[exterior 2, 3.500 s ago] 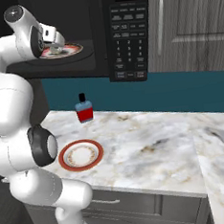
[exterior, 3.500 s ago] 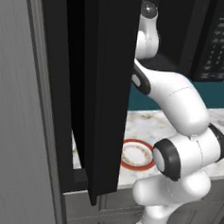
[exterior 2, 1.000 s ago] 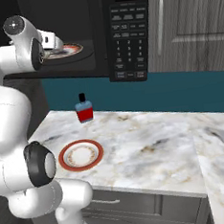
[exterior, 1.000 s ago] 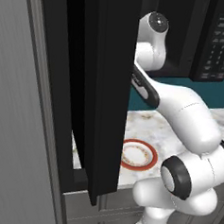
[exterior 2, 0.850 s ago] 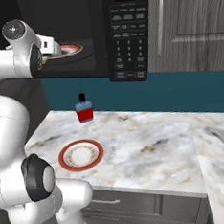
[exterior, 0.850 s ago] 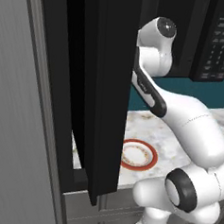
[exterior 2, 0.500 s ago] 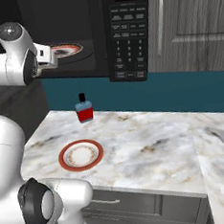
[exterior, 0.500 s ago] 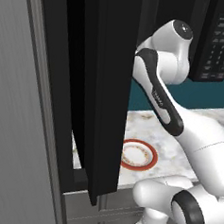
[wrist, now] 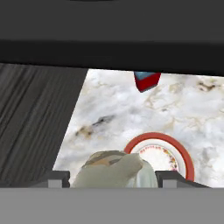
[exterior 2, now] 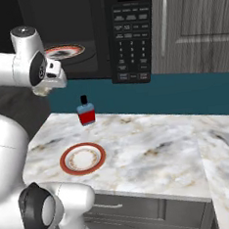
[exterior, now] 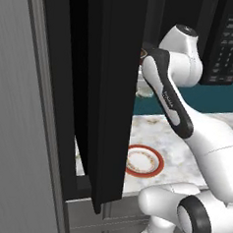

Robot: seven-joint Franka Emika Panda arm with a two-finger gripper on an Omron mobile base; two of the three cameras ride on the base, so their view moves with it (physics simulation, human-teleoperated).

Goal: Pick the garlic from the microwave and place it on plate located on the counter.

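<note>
Two-finger gripper (wrist: 113, 177) clenched on the small pale grey-white lumpy garlic bulb (wrist: 114, 170), held between the dark tips in the hand view. Garlic is outside the large black microwave (exterior 2: 129, 34), in the air above the white marble counter (exterior 2: 154, 152). Round white plate with red-orange rim (exterior 2: 83, 158) lies on the counter below, near its front left corner. Small red bottle with black cap (exterior 2: 85, 111) stands behind the plate. Microwave door (exterior: 108, 88) open.

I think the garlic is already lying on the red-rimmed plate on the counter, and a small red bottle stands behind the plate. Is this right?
Not quite. The garlic is not on the plate; the hand view shows it held between the jaws, above the counter. The red bottle does stand behind the plate.
</note>
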